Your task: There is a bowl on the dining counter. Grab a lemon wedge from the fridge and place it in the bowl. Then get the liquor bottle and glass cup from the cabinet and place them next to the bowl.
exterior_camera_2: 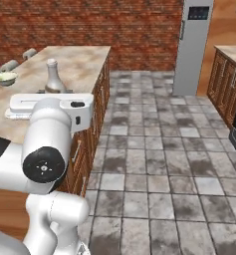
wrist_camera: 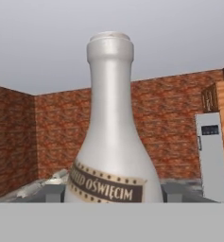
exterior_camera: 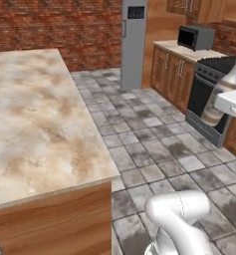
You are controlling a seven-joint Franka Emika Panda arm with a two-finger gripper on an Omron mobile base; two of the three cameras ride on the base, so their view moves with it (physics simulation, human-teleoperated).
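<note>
My gripper (wrist_camera: 113, 193) is shut on the liquor bottle (wrist_camera: 112, 142), a pale bottle with a dark label, held upright with a finger on each side of its body. In the right base view the liquor bottle (exterior_camera_2: 53, 77) rises above my white hand over the dining counter (exterior_camera_2: 84, 62). The bowl (exterior_camera_2: 4, 78) sits on that counter, off to the bottle's left and apart from it. In the left base view the liquor bottle (exterior_camera: 225, 92) shows at the right edge, to the right of the dining counter (exterior_camera: 35, 124). The grey fridge (exterior_camera: 133, 45) stands shut at the far wall.
Wooden base cabinets (exterior_camera: 172, 74) with a microwave (exterior_camera: 195, 37) on top and a dark stove (exterior_camera: 209, 99) line the right side. Grey tiled floor (exterior_camera_2: 154, 149) lies between counter and cabinets. Two stools (exterior_camera_2: 10, 64) stand at the counter's far left.
</note>
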